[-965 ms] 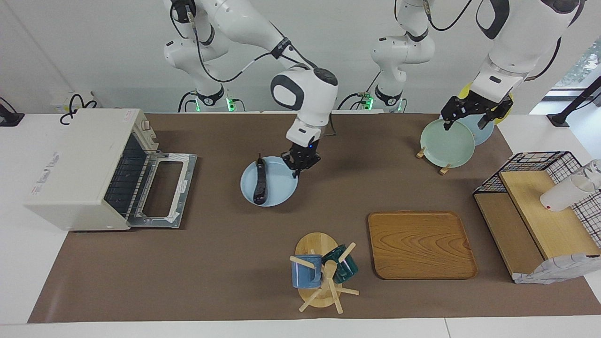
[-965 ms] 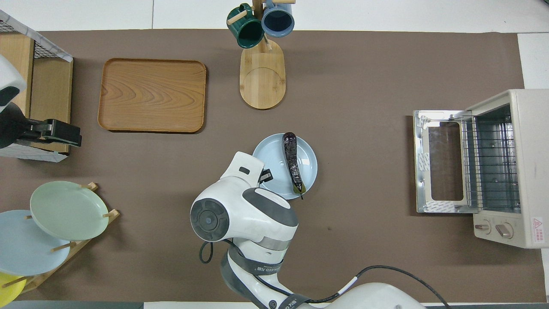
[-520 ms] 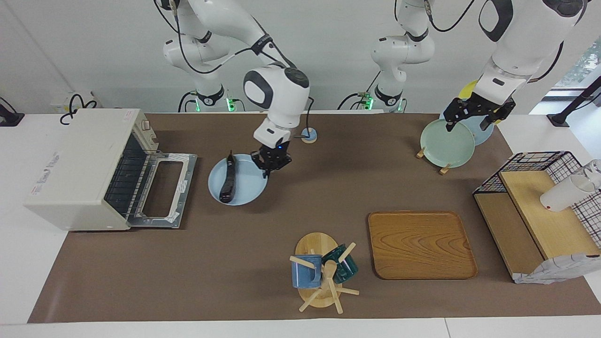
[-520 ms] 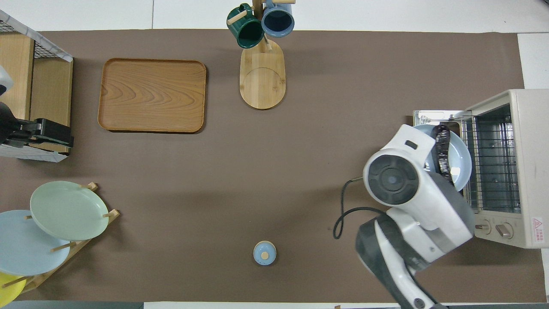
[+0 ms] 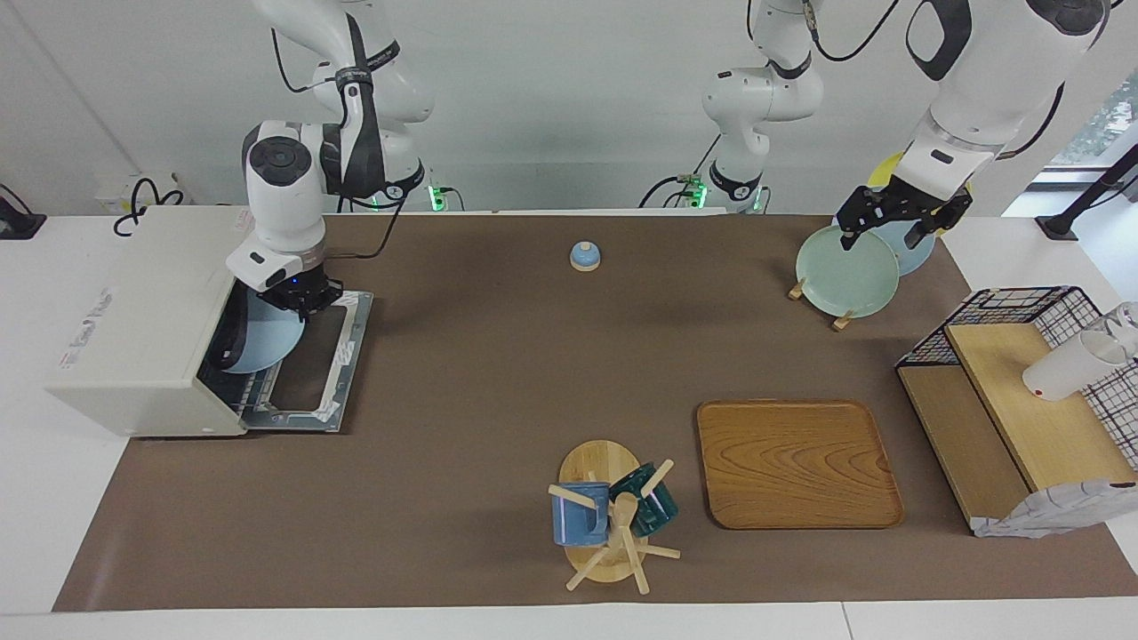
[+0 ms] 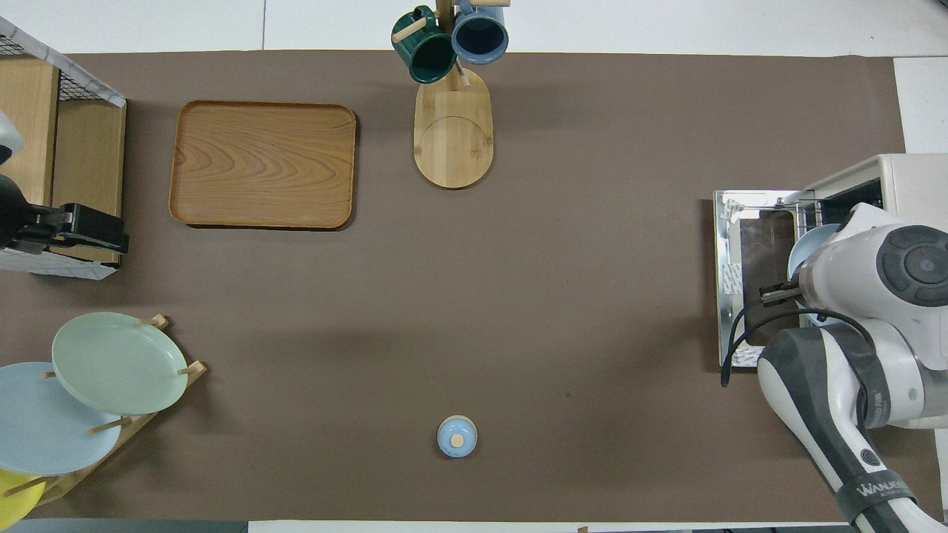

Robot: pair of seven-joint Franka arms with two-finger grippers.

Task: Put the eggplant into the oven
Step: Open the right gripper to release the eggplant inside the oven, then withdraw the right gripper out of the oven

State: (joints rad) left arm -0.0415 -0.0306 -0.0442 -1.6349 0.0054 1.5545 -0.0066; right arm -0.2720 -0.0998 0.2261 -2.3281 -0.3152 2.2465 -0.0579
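Note:
The off-white oven (image 5: 142,320) stands at the right arm's end of the table, its door (image 5: 307,364) dropped open. My right gripper (image 5: 302,300) hangs over the door, shut on the rim of a light blue plate (image 5: 267,342). The plate is tilted and pushed partway into the oven's mouth. The dark eggplant (image 5: 228,342) lies along the plate's edge that is inside the opening. From overhead the right arm covers most of this; only the plate's rim (image 6: 803,248) and the oven (image 6: 907,174) show. My left gripper (image 5: 878,236) waits open beside the plate rack.
A green plate (image 5: 846,269) leans in the rack beside the left gripper. A small blue knobbed lid (image 5: 584,256) sits near the robots' edge. A wooden tray (image 5: 797,462), a mug tree (image 5: 613,520) and a wire-and-wood shelf (image 5: 1022,391) stand farther out.
The right arm has carried the plate with the eggplant from the table's middle to the oven's mouth and pushed it partway in. The left arm has barely moved.

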